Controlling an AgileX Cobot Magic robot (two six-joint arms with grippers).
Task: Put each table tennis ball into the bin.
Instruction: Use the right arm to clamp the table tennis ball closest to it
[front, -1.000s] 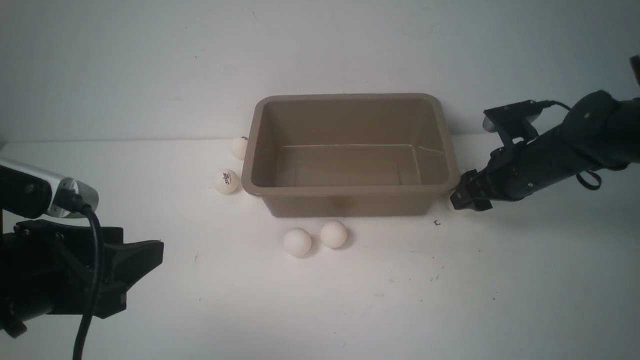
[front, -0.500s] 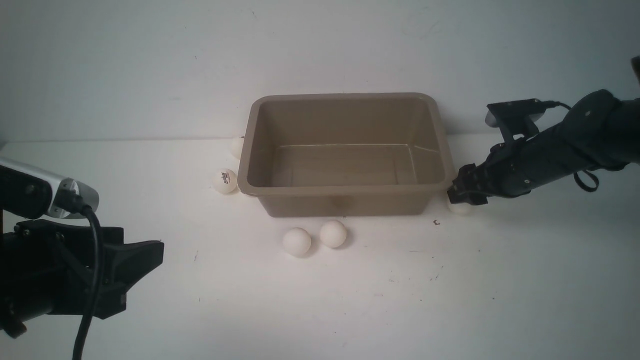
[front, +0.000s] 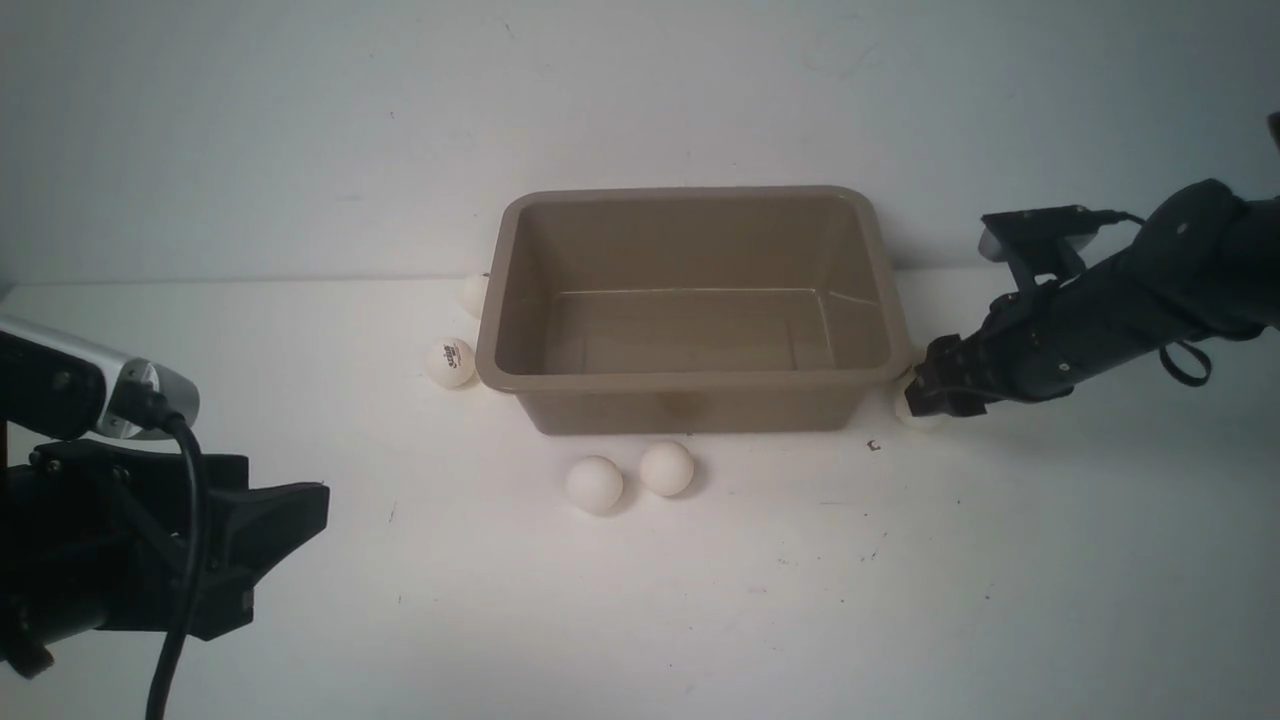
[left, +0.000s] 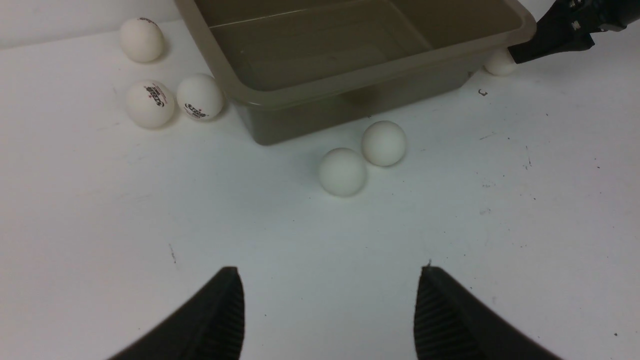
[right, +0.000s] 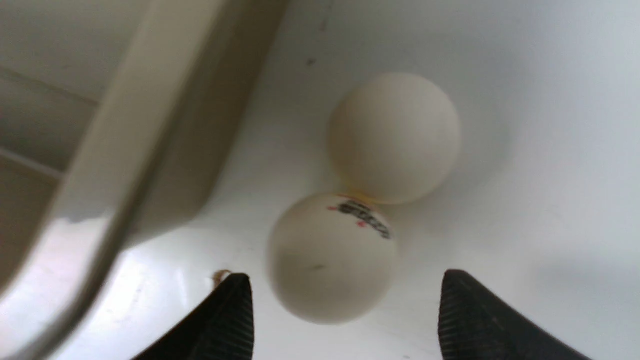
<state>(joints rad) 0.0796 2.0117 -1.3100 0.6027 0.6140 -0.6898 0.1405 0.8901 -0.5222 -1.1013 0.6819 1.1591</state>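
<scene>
Matte white table tennis balls (front: 594, 484) lie around your taupe bin (front: 690, 381). Your right gripper (right: 345, 280), jaws apart, faces two touching ones just beside the bin's right corner; left gripper (left: 330, 272) also apart.

Dim, soft overhead light; blurred close-up right wrist view.

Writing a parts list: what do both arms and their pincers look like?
Both matte black. Left arm carries a silver-capped camera with thick black cable; right arm has a black camera bracket and thin looped cable. Left pincer and right pincer have wedge-shaped fingers.
</scene>
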